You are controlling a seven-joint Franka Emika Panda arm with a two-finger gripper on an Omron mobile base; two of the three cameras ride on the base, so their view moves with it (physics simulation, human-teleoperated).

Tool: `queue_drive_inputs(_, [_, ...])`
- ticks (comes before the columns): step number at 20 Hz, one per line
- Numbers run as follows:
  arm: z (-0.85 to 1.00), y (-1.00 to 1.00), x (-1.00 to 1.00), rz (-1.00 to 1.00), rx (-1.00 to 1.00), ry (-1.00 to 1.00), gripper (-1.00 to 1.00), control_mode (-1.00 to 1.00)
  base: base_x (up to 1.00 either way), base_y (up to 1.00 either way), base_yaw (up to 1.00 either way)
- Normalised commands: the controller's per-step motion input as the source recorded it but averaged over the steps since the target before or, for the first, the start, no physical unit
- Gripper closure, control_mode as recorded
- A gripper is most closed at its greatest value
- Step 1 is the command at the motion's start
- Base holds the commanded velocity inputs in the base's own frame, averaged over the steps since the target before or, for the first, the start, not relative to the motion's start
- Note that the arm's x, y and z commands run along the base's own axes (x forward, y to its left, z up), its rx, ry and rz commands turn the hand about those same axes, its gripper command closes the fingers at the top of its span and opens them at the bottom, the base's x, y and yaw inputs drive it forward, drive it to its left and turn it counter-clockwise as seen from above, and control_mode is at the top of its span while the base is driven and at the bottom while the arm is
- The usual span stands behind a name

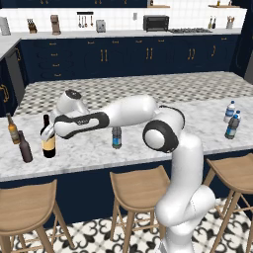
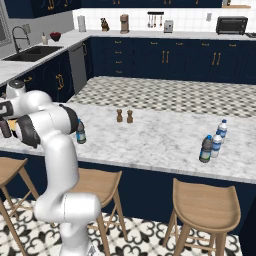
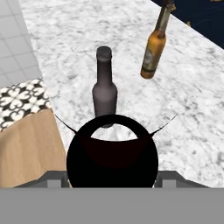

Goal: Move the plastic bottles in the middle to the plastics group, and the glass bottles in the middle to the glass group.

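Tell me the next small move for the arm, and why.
Probably move the wine bottle a little further left and keep the gripper closed. The gripper is closed around it, right beside the dark brown bottle and amber bottle of the glass group, so it looks nearly ready to set down.

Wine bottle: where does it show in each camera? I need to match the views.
Left base view: the wine bottle is at far left, just right of the dark brown bottle.
Right base view: a yellow-labelled sliver near the left edge, mostly behind the arm.
Hand view: the black round shape at bottom centre, seen from above.
Shared landmark: the dark brown bottle.
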Motion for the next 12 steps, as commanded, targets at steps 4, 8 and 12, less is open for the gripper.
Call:
queue_drive_inputs(4, [-0.07,0.15,0.19,0.03,0.0,0.0,1.0,-1.0,0.0,0.0,0.0])
queue_drive_inputs(8, [-0.03,0.16,0.1,0.04,0.0,0.0,1.0,-1.0,0.0,0.0,0.0])
queue_drive_inputs(12, [-0.03,0.11,0.05,0.04,0.0,0.0,1.0,-1.0,0.0,0.0,0.0])
